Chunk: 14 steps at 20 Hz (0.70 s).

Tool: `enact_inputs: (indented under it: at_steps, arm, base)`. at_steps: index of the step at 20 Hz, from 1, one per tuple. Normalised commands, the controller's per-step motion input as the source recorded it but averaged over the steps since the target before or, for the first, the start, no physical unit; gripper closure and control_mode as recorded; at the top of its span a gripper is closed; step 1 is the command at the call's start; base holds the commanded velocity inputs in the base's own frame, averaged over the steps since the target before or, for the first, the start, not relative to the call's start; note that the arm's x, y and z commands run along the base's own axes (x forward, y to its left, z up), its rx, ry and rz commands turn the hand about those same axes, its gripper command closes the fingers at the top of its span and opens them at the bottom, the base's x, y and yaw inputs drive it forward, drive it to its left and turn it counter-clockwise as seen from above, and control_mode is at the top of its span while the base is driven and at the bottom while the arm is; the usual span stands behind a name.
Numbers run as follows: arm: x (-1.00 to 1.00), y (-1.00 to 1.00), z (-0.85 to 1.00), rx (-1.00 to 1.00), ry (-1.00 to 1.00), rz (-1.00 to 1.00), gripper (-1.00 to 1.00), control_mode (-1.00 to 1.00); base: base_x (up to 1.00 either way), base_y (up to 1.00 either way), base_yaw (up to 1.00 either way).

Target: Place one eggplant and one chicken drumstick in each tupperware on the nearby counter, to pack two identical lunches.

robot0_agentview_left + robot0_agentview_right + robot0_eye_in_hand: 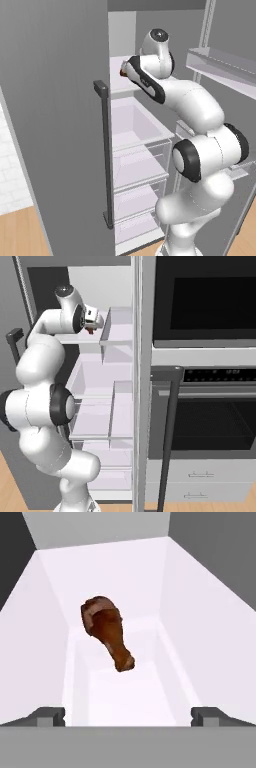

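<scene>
The tool (128,716) is spread wide and holds nothing. Its two dark tips (46,717) stick up at the bottom of the hand view, one on each side, with a big gap between them.

Straight ahead of the tool, past the tips and a bit to the left of the middle, lies a drumstick (107,632). It rests on a pale shelf (125,697) inside the open fridge (55,100). Grey walls rise on both sides of it. From the base views, the arm reaches up into the fridge, and a bit of red-brown peeks out by the hand (123,73).

The drumstick is brown and lumpy. The fat, meaty end points away from the tool. The thin bone end points toward the tool and a little to the right. It lies slanted, not straight across the gap.

I think it is light and fairly firm, so it should not squash. The skin looks smooth and could be slippery. The thin end could slide out of a pinch. The best place to grab is likely the thick middle, with one tip on each long side. The tool may need to turn a little first so it lines up with the slant. Nothing close by looks easy to break.
</scene>
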Motion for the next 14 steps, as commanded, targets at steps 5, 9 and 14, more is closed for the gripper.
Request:
enact_inputs:
  at_steps: [5,9,14]
  arm:
    - [0.15,0.01,-0.32,0.00,0.00,0.09,-1.00,-1.00]
    - [0.28,0.08,-0.49,0.00,-0.01,0.03,-1.00,-1.00]
    - [0.65,0.16,-0.31,0.00,-0.01,0.00,-1.00,-1.00]
  base:
    - [0.00,0.00,0.00]
    - [0.00,0.00,0.00]
    - [0.00,0.00,0.00]
